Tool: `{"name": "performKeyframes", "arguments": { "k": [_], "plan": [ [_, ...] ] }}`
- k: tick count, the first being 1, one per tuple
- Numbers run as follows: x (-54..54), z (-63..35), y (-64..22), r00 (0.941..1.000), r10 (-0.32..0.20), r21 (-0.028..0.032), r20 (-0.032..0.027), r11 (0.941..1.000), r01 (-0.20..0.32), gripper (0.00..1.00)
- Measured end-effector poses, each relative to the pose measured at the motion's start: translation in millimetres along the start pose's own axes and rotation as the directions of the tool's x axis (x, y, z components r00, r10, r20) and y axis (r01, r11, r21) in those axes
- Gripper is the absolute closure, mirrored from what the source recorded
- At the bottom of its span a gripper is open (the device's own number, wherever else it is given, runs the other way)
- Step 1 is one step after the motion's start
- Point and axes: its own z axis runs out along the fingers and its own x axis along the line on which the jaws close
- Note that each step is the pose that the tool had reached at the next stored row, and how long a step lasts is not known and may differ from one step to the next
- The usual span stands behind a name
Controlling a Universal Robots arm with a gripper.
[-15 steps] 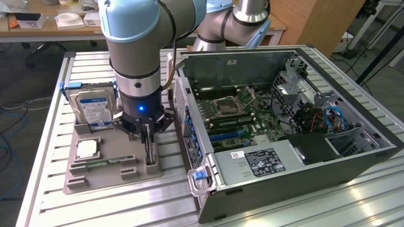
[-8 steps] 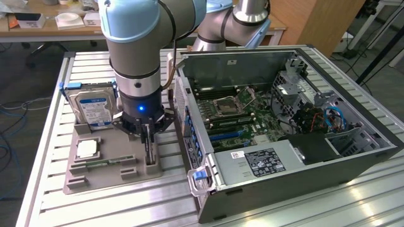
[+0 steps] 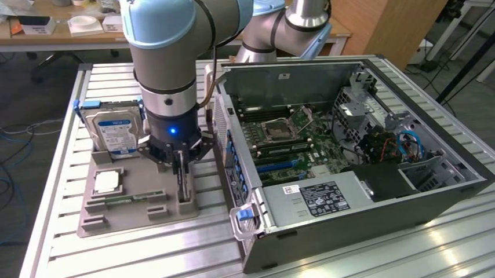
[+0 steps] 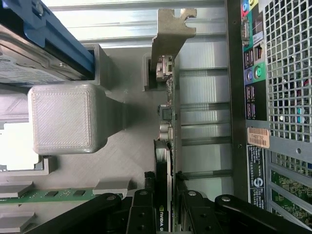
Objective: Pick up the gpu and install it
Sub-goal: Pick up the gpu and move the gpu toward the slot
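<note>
Tool [image 3: 180, 166] at the end of the grey and pale-blue arm [image 3: 166, 52] hangs low over a grey plastic holder tray [image 3: 139, 191] on the slatted aluminium counter [image 3: 155, 255]. The gpu [image 3: 182, 188], a thin dark green circuit card, stands on its long edge in a slot on the side of the tray nearest the open black computer case [image 3: 433, 191]. The tool sits astride its upper edge. The tool is clamped on the card.

The exterior view gives the wider layout. The case's green motherboard [image 3: 298, 145] lies exposed to the exterior view's right of the tray. A boxy silver hard drive with a blue label [image 3: 115, 132] stands upright at the tray's far end, and a square silver processor [image 3: 106, 182] lies flat in a recess.

The wrist view gives the close detail, looking at the card edge-on. Its silver metal bracket [image 4: 170, 34] is at the end away from the tool, with small components along the board. A narrow green memory stick [image 4: 58, 194] lies in the tray, and the case's rear ports [image 4: 253, 73] are near the card.
</note>
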Motion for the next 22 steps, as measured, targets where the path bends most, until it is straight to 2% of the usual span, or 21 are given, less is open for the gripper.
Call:
{"name": "performKeyframes", "arguments": {
  "k": [22],
  "plan": [
    [-0.2, -19.1, 0.8, 1.0000, 0.000, 0.0001, 0.0000, 1.0000, 0.000, 0.73]
  ]
}}
